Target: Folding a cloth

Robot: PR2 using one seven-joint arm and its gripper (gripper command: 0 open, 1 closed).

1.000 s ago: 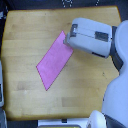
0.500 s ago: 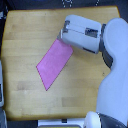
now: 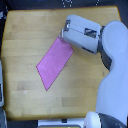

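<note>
The cloth is a plain pink-magenta parallelogram lying flat on the wooden table, running from lower left to upper right in the exterior view. My gripper hangs at the cloth's upper right corner, at the end of a bulky white and grey arm that reaches in from the exterior view's right. Its fingertips are small and blurred against that corner, so I cannot tell whether they are open or shut, or whether they touch the fabric.
The arm's white shoulder and body fill the lower right of the exterior view and cover that part of the table. Dark equipment sits beyond the table's far edge. Wood shows around the cloth on the left and below.
The arm has moved toward the exterior view's left, bringing my gripper over the cloth's upper right corner. The cloth lies in the same place and shape.
</note>
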